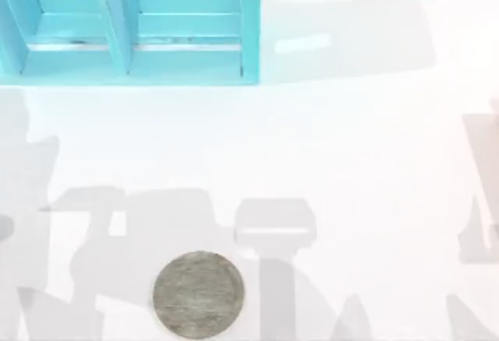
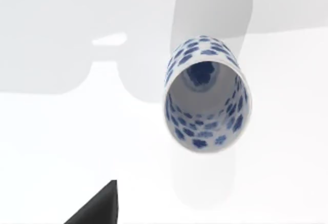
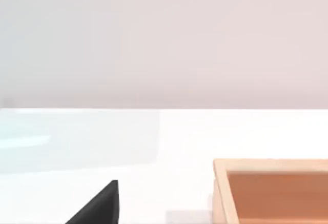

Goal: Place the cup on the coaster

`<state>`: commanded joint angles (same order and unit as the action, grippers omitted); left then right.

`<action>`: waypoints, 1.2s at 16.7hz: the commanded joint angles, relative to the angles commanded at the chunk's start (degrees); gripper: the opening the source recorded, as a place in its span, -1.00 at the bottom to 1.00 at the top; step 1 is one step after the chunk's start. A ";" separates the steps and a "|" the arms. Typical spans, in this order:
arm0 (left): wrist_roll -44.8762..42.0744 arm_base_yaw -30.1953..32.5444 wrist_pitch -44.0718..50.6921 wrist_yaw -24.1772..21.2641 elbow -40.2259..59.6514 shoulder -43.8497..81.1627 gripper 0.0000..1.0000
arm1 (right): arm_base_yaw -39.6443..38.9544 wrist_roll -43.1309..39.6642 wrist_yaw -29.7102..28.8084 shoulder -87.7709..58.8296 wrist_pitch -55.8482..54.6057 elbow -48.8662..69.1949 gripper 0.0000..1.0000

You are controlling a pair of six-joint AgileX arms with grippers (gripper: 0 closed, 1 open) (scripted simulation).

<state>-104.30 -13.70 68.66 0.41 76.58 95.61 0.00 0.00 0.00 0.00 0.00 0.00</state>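
While the blue-flowered white cup (image 2: pixel 207 96) is seen lying on its side on the white bench (image 2: pixel 61 142) below the left wrist, grey stone coaster (image 1: pixel 198 294) laid at the near edge, turquoise shelf (image 1: pixel 129 25) behind, wooden tray (image 3: pixel 274 190) by the right wrist, tool state untellable.

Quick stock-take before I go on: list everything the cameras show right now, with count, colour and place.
coaster: one, mottled grey, near edge of the table, left of centre in the top view.
cup: one, white with blue pattern, on its side on the table, in the left wrist view.
shelf unit: one, turquoise, far left of the table.
wooden tray: one, orange-brown, on the table in the right wrist view.
left gripper finger: dark tip.
right gripper finger: dark tip.
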 joint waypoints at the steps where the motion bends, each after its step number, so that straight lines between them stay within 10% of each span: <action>1: -0.99 -0.59 0.98 -0.18 0.64 0.85 1.00 | 0.00 0.00 0.00 0.00 0.00 0.00 1.00; 10: -1.77 -1.01 0.88 -0.33 0.39 1.89 1.00 | 0.00 0.00 0.00 0.00 0.00 0.00 1.00; 20: -2.18 -1.41 -20.50 -0.38 -14.69 8.09 1.00 | 0.00 0.00 0.00 0.00 0.00 0.00 1.00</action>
<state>-106.48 -15.11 48.15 0.03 61.89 103.69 0.00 0.00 0.00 0.00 0.00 0.00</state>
